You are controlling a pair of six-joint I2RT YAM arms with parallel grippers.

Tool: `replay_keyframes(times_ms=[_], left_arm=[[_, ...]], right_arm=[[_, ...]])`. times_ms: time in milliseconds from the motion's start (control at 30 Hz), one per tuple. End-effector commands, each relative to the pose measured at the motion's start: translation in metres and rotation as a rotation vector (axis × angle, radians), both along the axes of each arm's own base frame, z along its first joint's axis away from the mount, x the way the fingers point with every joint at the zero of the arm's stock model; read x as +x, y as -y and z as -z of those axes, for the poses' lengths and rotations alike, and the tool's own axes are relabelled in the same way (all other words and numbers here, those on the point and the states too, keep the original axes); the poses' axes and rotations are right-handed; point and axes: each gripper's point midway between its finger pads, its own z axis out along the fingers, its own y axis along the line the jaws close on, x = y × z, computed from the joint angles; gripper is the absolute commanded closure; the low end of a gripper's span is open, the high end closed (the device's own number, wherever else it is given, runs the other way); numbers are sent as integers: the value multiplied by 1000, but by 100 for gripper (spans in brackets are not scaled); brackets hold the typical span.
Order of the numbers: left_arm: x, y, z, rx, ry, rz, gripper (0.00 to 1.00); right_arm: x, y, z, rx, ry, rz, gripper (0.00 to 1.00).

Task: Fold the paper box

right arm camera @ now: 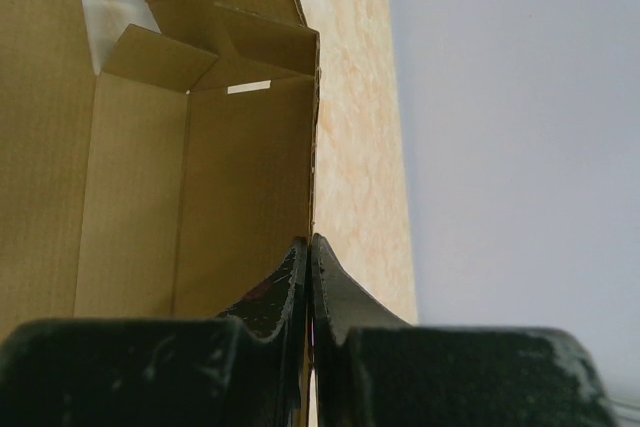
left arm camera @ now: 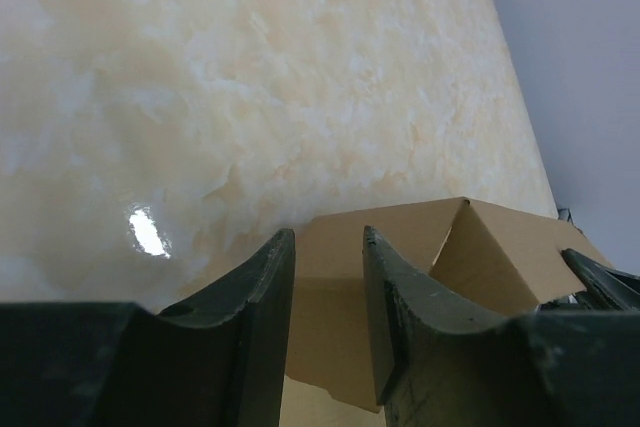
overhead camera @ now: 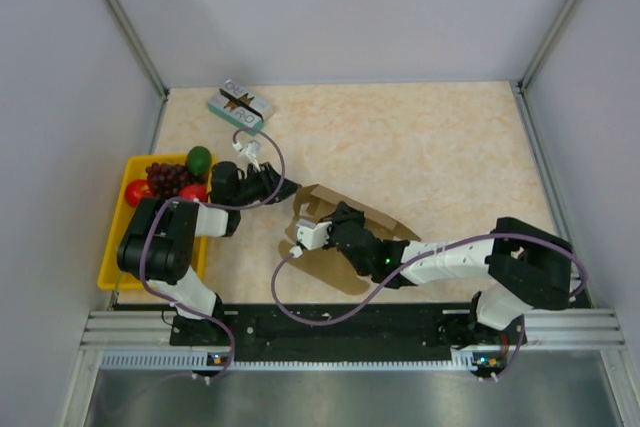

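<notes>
The paper box (overhead camera: 345, 275) is a brown cardboard sheet, partly folded up, lying at the table's near middle. My right gripper (overhead camera: 302, 236) reaches in from the right and is shut on the top edge of one upright wall. In the right wrist view the jaws (right arm camera: 309, 239) pinch that thin edge, and the box's inside (right arm camera: 130, 177) with its folded flaps lies to the left. My left gripper (overhead camera: 288, 190) is at the box's far left corner. In the left wrist view it (left arm camera: 327, 233) is open, with a brown flap (left arm camera: 420, 242) showing in and beyond the gap.
A yellow tray (overhead camera: 112, 269) with a tomato, grapes and a green fruit stands at the left edge beside the left arm. A small teal-and-white printed box (overhead camera: 240, 104) lies at the back left. Grey walls enclose the table on three sides.
</notes>
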Motion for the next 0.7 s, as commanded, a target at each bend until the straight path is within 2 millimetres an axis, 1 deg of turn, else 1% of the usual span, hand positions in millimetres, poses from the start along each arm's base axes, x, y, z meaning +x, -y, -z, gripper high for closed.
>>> replay_keyframes(times_ms=[0, 200, 233, 267, 333, 400, 467, 533, 567, 600, 633, 667], left_arm=[[-8, 6, -13, -37, 92, 59, 62], [-22, 6, -15, -41, 78, 52, 60], [-25, 4, -9, -30, 48, 39, 60], [-24, 2, -8, -21, 42, 14, 60], [-29, 0, -10, -25, 39, 3, 60], [-33, 3, -12, -21, 51, 4, 59], [-36, 2, -9, -8, 32, -3, 59], [-40, 1, -10, -6, 34, 0, 58], [-42, 0, -10, -2, 29, -7, 58], [-44, -2, -7, 8, 23, -16, 58], [-44, -3, -6, 14, 17, -24, 58], [-47, -5, -4, 25, 0, -29, 58]], right_arm=[[-7, -8, 3, 6, 1, -35, 100], [-9, -11, 12, -69, 29, -45, 100], [-9, -11, 15, -79, 26, -47, 100], [-10, -11, 16, -91, 33, -50, 100], [-12, -12, 22, -110, 44, -56, 100], [-14, -13, 23, -120, 45, -59, 100], [-16, -12, 25, -122, 41, -64, 100], [-17, -9, 30, -142, 40, -64, 100], [-15, -9, 27, -136, 57, -64, 100], [-15, -8, 28, -147, 65, -57, 100], [-13, -5, 34, -171, 71, -35, 100], [-12, -6, 33, -180, 84, -30, 100]])
